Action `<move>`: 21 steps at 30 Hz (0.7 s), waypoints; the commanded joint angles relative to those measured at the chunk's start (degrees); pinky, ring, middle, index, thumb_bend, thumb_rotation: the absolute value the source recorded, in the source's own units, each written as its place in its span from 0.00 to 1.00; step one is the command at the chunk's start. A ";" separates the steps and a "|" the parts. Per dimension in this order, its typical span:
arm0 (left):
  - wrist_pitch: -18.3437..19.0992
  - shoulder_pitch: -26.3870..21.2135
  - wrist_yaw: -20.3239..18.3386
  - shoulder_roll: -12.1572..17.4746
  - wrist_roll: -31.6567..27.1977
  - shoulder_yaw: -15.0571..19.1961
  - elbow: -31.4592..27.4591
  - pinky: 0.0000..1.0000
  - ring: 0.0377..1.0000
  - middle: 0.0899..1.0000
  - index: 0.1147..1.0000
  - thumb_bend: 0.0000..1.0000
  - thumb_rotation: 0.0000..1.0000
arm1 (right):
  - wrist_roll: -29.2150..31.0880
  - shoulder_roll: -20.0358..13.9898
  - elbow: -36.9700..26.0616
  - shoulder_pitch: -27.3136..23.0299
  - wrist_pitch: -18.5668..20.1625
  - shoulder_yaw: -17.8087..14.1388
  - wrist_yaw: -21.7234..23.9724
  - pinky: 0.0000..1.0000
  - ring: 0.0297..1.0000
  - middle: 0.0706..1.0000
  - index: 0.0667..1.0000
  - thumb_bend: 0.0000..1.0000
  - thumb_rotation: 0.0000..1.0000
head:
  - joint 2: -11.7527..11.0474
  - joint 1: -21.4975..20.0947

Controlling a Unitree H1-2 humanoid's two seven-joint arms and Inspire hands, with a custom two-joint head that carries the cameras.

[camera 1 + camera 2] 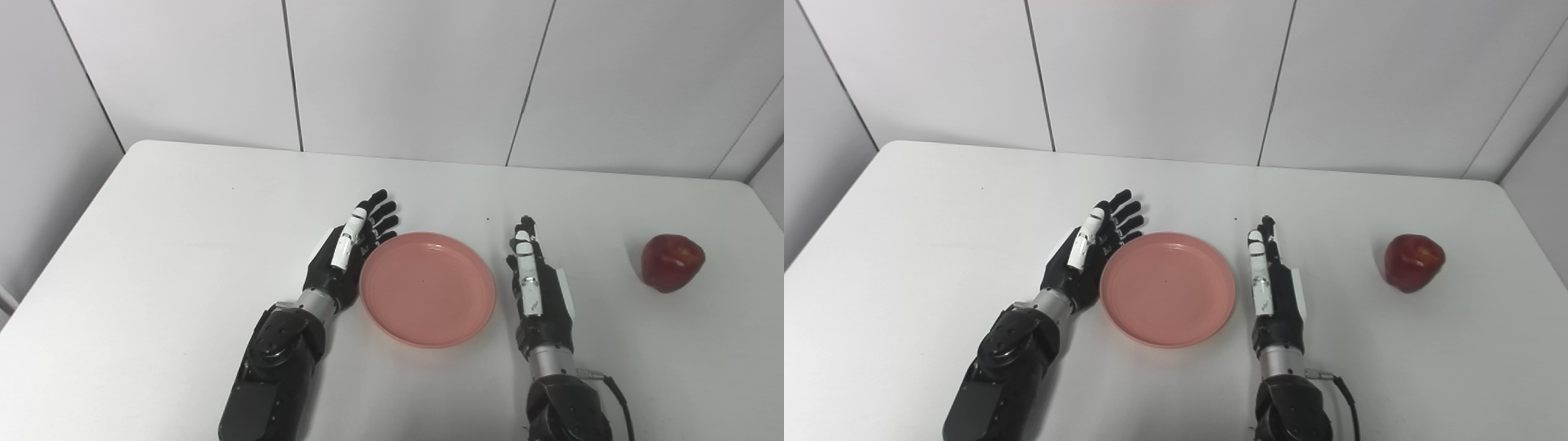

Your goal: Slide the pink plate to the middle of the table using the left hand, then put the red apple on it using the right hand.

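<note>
Step in hand: the pink plate (427,289) already lies about mid-frame on the white surface (159,257), so the slide looks done or nearly so; the apple pick is what remains, by my judgement.
Left hand: the left hand (349,254) sits at lower centre-left of the frame, edge-on, fingers straight and spread, holding nothing; its palm side lies against or just beside the plate's left rim, and I cannot tell whether they touch.
Pink plate: flat and empty, it lies between the two hands, its near rim toward the bottom of the frame.
Right hand: the right hand (538,283) stands just right of the plate, fingers extended toward the top of the frame and empty, a narrow gap of bare surface between it and the rim.
Red apple: the red apple (672,262) rests upright at the right edge of the frame, well apart from the plate, a little farther up the frame than the right palm.
Deciding relation: the apple lies to the right of the right hand and slightly beyond it, and that hand is much the nearer of the two; the plate lies on its opposite side.
Next move calls for: probably a reach rightward, a wrap round the fruit, then a carry back leftward over the rim.
</note>
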 commanded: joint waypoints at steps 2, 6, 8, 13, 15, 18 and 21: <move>2.34 1.87 0.97 -0.24 0.44 0.37 2.15 0.92 0.93 0.93 0.92 0.35 1.00 | -0.55 0.02 -1.80 -1.73 -1.09 -0.13 -0.41 1.00 1.00 1.00 1.00 0.24 1.00 | -0.04 -0.17; 0.28 2.12 1.26 -0.15 1.55 0.24 2.43 0.92 0.92 0.93 0.92 0.35 1.00 | -1.54 -0.53 -3.18 -2.06 -0.73 -0.19 -0.71 1.00 1.00 1.00 1.00 0.25 1.00 | -0.17 -0.82; -0.85 2.25 1.25 -0.07 1.89 0.16 2.66 0.93 0.93 0.93 0.92 0.35 1.00 | -2.51 -0.66 -4.30 -2.26 -0.01 0.02 -0.93 1.00 1.00 1.00 1.00 0.24 1.00 | -0.29 -1.50; -2.73 2.71 0.63 0.01 1.79 0.50 3.00 0.95 0.94 0.94 0.93 0.36 1.00 | -4.30 -1.50 -6.27 -2.82 0.74 -0.12 -0.74 1.00 1.00 1.00 1.00 0.25 1.00 | -0.67 -3.11; -3.16 2.87 0.51 0.08 1.72 0.54 2.96 0.95 0.95 0.95 0.93 0.36 1.00 | -4.83 -1.94 -6.96 -3.13 1.10 -0.28 -0.73 1.00 1.00 1.00 1.00 0.25 1.00 | -0.70 -3.43; -3.67 3.02 0.48 0.15 1.74 0.63 3.06 0.95 0.94 0.94 0.93 0.37 1.00 | -5.95 -2.79 -7.77 -3.71 0.91 -0.28 -0.71 1.00 1.00 1.00 1.00 0.26 1.00 | -0.73 -4.27; -3.99 3.20 0.73 -0.09 1.64 0.95 3.04 0.94 0.93 0.93 0.91 0.37 1.00 | -6.59 -3.51 -9.21 -4.24 1.69 -0.30 -0.44 1.00 1.00 1.00 1.00 0.28 1.00 | -0.80 -5.38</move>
